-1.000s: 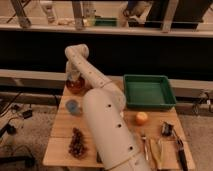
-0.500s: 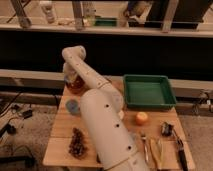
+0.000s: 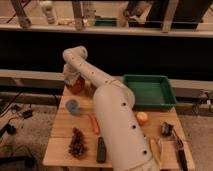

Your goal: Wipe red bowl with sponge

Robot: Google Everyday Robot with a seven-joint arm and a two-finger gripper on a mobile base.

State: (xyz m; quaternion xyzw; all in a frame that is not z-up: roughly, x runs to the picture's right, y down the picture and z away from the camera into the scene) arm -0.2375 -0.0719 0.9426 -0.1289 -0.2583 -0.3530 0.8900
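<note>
A: Where is the red bowl [image 3: 76,89] standing?

B: On the far left corner of the wooden table [image 3: 59,131], left of the green tray [image 3: 148,92] and just behind the small blue cup [image 3: 72,106]. The gripper [image 3: 73,76] hangs directly over it, at the end of the white arm [image 3: 95,80], which bends down from the elbow.

A: And the fingers, are they wide?

B: No, they are closed narrow. At the tip I see a pale lump that I take for the sponge [image 3: 74,81], pinched between them and very near the inside of the bowl. Whether it touches the bowl, I cannot tell.

A: How will these things handle, in your opinion?

B: The sponge looks soft and very light, so I judge it will squash under the grip and give way on the bowl. A hold across its middle, with some part left free below the fingers, seems best. The bowl I judge stiff, light and rather smooth. It can slide on the wood when the wiping pushes sideways, because nothing holds it.

A: So press how?

B: Gently and mostly downward, in small circles on the inside.
</note>
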